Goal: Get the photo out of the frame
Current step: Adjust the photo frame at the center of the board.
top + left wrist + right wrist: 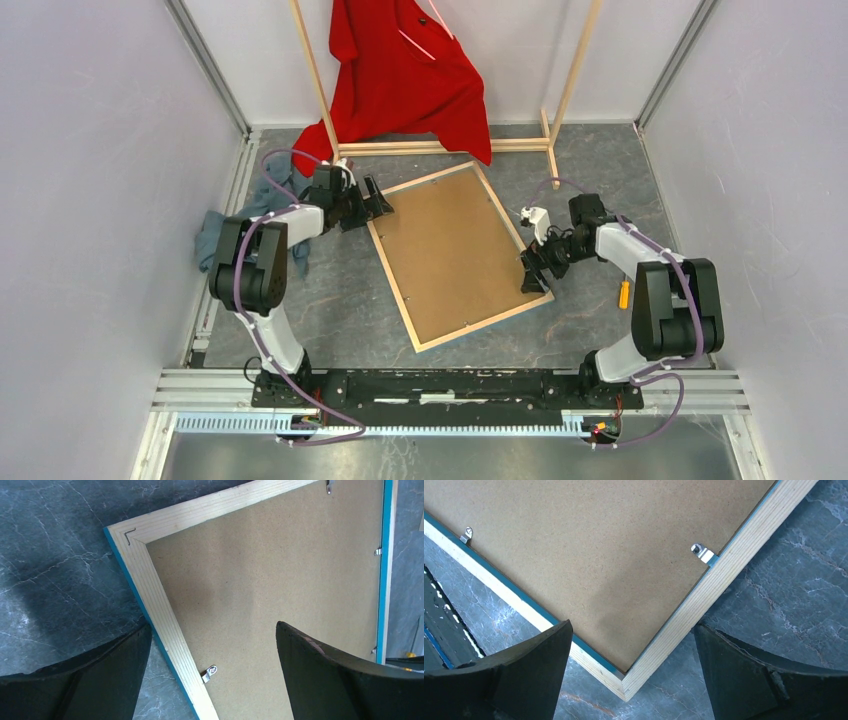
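On the table, the frame lies back-up, lengthwise far-left to near-right; both arms' fingers spread.

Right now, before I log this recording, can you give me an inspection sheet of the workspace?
Surface: dark grey marbled tabletop.
Job's things: large rectangular frame with pale wood edges lies face down; plain brown backing board held in by small metal clips; photo hidden.
Clutter: crumpled blue-grey cloth at left; small yellow object at right.
Grippers: left gripper, jaws open astride the frame's edge; right gripper, jaws open either side of a frame corner; neither holds anything.
Cables: purple cables run along both arms.
Surroundings: red garment on tall wooden rack behind; pale enclosure walls.
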Tool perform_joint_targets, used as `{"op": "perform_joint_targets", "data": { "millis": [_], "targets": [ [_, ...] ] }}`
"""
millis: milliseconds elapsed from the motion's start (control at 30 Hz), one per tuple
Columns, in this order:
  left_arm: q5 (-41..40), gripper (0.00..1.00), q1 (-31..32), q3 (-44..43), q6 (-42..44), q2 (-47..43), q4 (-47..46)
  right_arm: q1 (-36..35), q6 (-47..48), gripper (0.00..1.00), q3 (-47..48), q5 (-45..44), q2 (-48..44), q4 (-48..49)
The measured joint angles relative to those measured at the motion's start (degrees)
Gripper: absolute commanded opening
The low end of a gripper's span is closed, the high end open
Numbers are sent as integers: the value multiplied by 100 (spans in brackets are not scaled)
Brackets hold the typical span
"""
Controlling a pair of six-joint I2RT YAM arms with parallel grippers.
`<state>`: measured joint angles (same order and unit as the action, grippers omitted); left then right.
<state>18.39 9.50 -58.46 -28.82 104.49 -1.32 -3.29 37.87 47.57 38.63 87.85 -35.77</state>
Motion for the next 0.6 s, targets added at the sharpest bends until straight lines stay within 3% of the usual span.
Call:
{"op": "perform_joint_targets", "data": {
  "millis": [600],
  "targets": [
    [-426, 100, 308, -761, 122, 555, 74, -203, 420, 98, -2, 11, -81, -437]
  ]
}}
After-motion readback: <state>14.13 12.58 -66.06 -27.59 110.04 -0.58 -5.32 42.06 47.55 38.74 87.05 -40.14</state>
